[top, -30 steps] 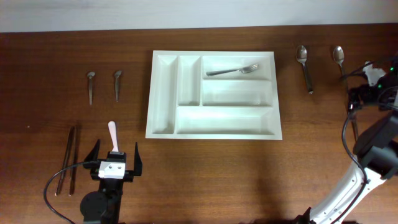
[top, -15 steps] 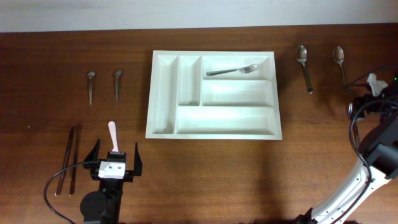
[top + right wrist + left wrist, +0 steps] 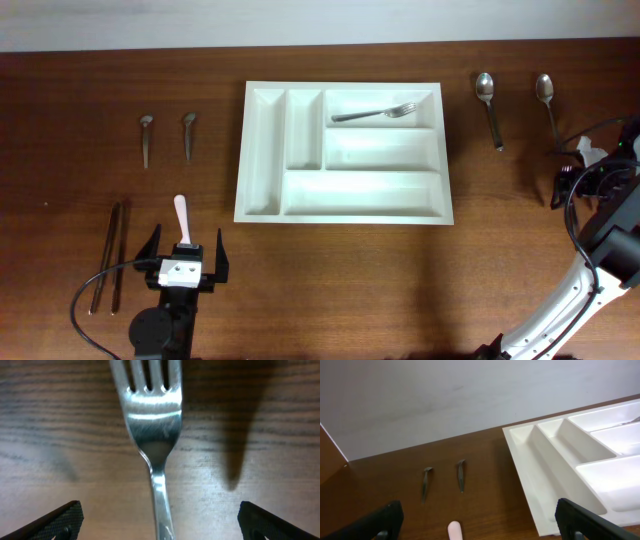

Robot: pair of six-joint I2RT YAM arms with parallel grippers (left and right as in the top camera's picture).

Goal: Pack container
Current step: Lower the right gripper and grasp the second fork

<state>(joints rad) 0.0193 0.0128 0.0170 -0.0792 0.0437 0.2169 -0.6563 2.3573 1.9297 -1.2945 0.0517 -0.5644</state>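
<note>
The right gripper (image 3: pixel 161 522) hung over a loose fork (image 3: pixel 154 420) at the right edge of the overhead view, jaws wide apart, holding nothing. The container (image 3: pixel 345 217) lay in the middle of that view, a packed fork (image 3: pixel 373 113) in its upper right compartment. To do this well, the gripper should probably descend centred on the handle, close on the thin neck, then lift level. The left gripper (image 3: pixel 187 240), lower left, was released too.

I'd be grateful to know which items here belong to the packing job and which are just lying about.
Job: white plastic five-compartment cutlery tray; steel fork inside it; second steel fork; two long steel spoons; two short metal utensils; pink-handled utensil; dark chopsticks.
Lying about: only the left arm's black cable.
</note>
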